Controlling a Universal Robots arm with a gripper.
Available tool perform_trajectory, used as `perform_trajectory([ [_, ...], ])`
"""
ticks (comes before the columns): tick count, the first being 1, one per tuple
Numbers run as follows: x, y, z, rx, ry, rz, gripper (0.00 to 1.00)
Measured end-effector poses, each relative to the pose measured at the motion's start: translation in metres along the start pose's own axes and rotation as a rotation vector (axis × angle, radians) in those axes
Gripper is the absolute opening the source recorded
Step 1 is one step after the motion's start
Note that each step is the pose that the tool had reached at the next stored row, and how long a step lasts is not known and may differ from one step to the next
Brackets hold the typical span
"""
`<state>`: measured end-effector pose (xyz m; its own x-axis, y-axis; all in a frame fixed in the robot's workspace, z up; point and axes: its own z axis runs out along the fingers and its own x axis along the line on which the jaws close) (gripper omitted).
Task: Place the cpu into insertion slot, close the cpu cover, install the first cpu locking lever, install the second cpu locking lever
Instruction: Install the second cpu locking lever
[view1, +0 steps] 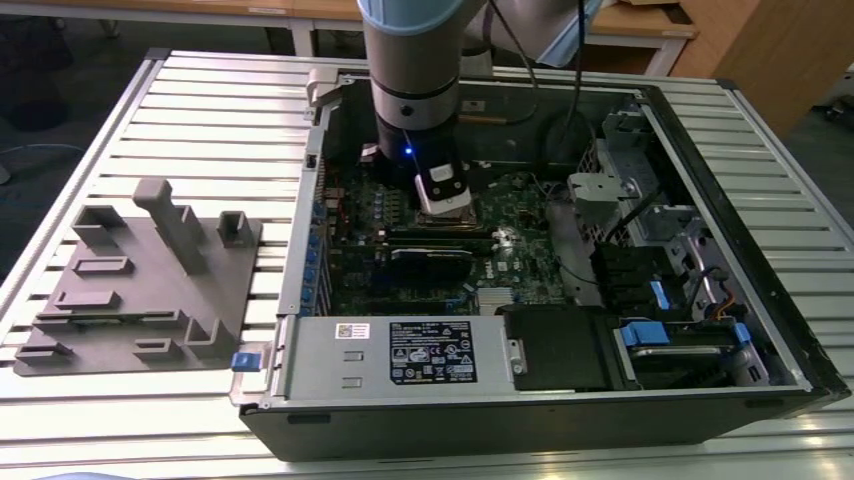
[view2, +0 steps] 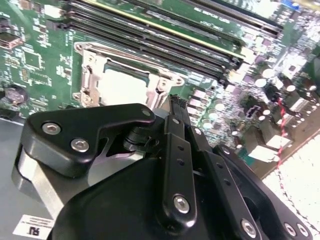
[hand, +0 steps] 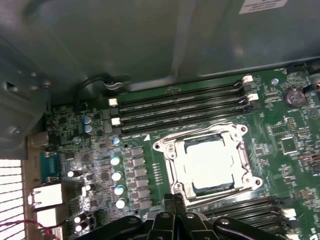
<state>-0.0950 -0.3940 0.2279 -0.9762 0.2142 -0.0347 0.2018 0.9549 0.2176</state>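
The cpu (hand: 210, 162) (view2: 122, 87), a pale silver square, lies flat in the insertion slot, whose dark rim (hand: 200, 142) shows along one edge. The cpu cover (hand: 242, 156) (view2: 91, 70), a silver metal frame, lies down flat around the chip. My gripper (hand: 176, 202) (view2: 175, 102) hovers just off one side of the socket, above the board, shut with nothing between its fingers. In the exterior view the gripper (view1: 446, 205) hangs inside the open computer case over the green motherboard (view1: 514, 215).
Long black memory slots (hand: 180, 107) run along both sides of the socket. Capacitors (hand: 116, 175) stand near it. The case walls (view1: 300, 250), power supply (view1: 400, 350) and drive bays (view1: 667, 290) ring the board. A grey fixture plate (view1: 140, 285) lies on the table at the exterior view's left.
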Motion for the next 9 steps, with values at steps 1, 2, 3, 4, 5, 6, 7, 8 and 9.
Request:
perform_trajectory([
  [1, -0.0023, 0.0009, 0.0004, 0.0012, -0.0002, 0.000, 0.11],
  [2, -0.0049, 0.0018, 0.0010, 0.0022, -0.0004, 0.000, 0.11],
  [3, -0.0074, 0.0027, 0.0016, 0.0029, -0.0005, 0.000, 0.11],
  [4, -0.0101, 0.0037, 0.0022, 0.0032, -0.0007, 0.000, 0.11],
  [5, -0.0130, 0.0046, 0.0029, 0.0037, -0.0008, 0.000, 0.11],
  [6, -0.0162, 0.0056, 0.0036, 0.0040, -0.0009, 0.000, 0.11],
  [7, -0.0196, 0.0066, 0.0044, 0.0043, -0.0011, 0.000, 0.11],
  [8, -0.0229, 0.0077, 0.0051, 0.0046, -0.0012, 0.000, 0.11],
  [9, -0.0262, 0.0089, 0.0060, 0.0051, -0.0012, 0.000, 0.11],
])
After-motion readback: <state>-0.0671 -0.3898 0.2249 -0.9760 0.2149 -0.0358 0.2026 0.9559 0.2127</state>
